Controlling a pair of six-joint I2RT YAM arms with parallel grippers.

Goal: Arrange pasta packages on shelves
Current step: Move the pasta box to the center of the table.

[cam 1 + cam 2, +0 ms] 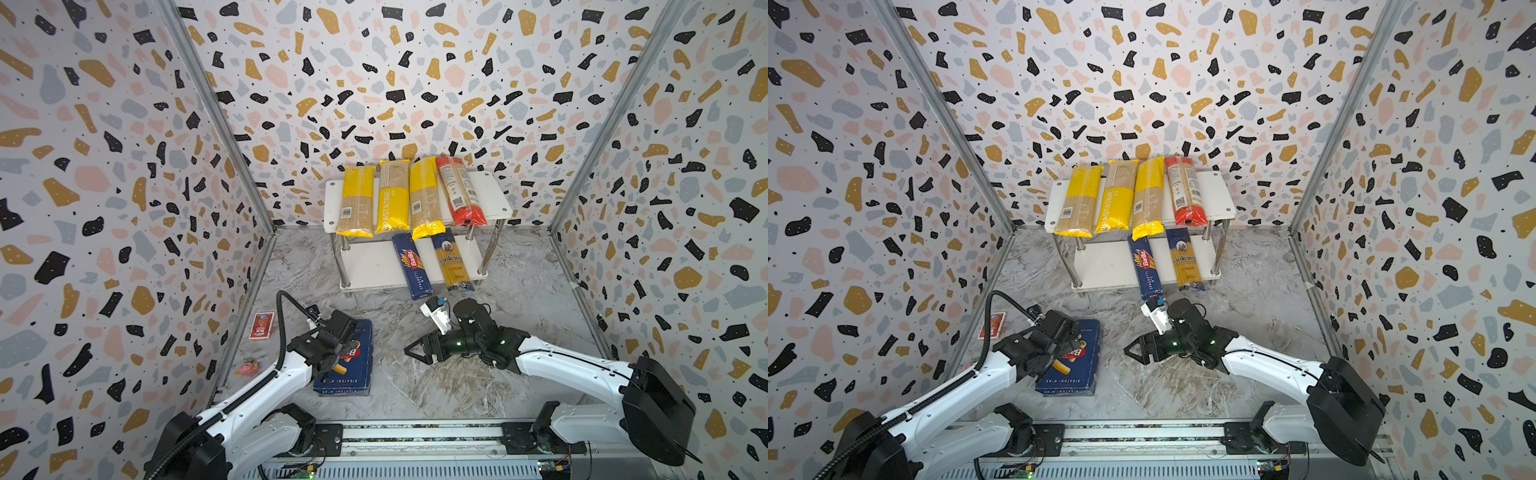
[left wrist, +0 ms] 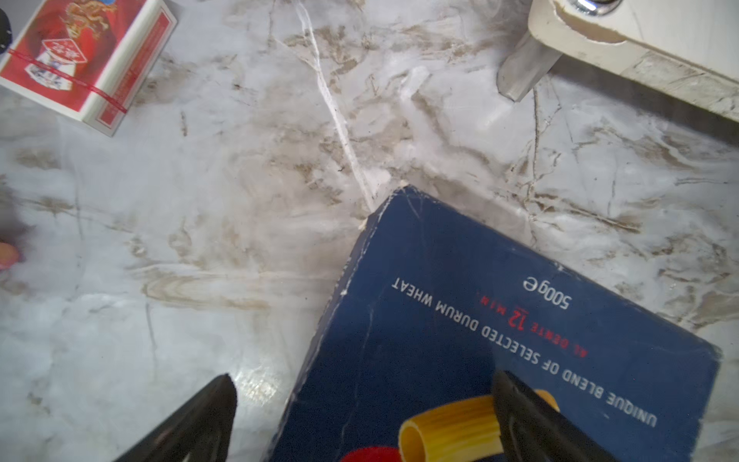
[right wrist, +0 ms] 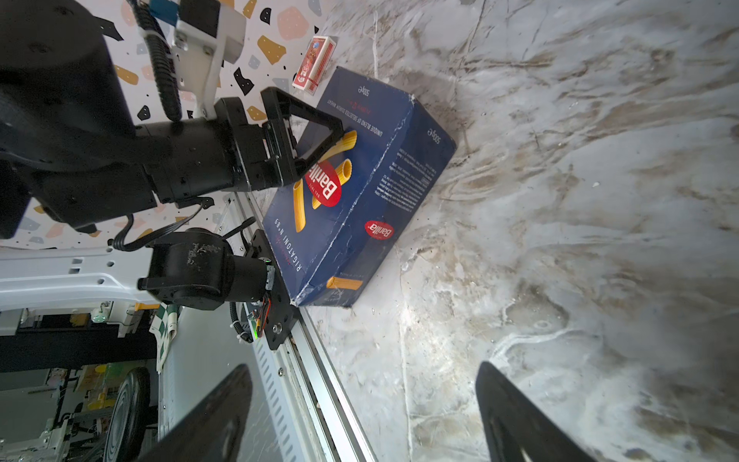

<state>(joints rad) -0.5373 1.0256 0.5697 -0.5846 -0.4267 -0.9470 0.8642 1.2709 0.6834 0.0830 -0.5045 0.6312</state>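
Note:
The shelves (image 1: pixel 494 195) stand at the back wall. On the top board lie three yellow spaghetti bags (image 1: pixel 355 201) (image 1: pixel 392 197) (image 1: pixel 426 197) and a red-orange bag (image 1: pixel 459 191). A narrow Barilla box (image 1: pixel 411 266) and the ankara bag (image 1: pixel 451 259) lie on the lower board (image 1: pixel 370 266), overhanging its front. The wide Barilla box (image 1: pixel 353 374) (image 3: pixel 352 192) lies flat on the floor at the left. My left gripper (image 1: pixel 343 347) (image 2: pixel 364 378) hovers open over that box's edge, one finger above the box, one above the floor. My right gripper (image 1: pixel 411 353) (image 3: pixel 364 370) is open and empty, pointing at the box.
A small red card pack (image 1: pixel 262 325) (image 2: pixel 80 60) and a tiny pink object (image 1: pixel 248 368) lie by the left wall. The arms' base rail (image 1: pixel 415 432) runs along the front. Patterned walls close in the marble floor on three sides.

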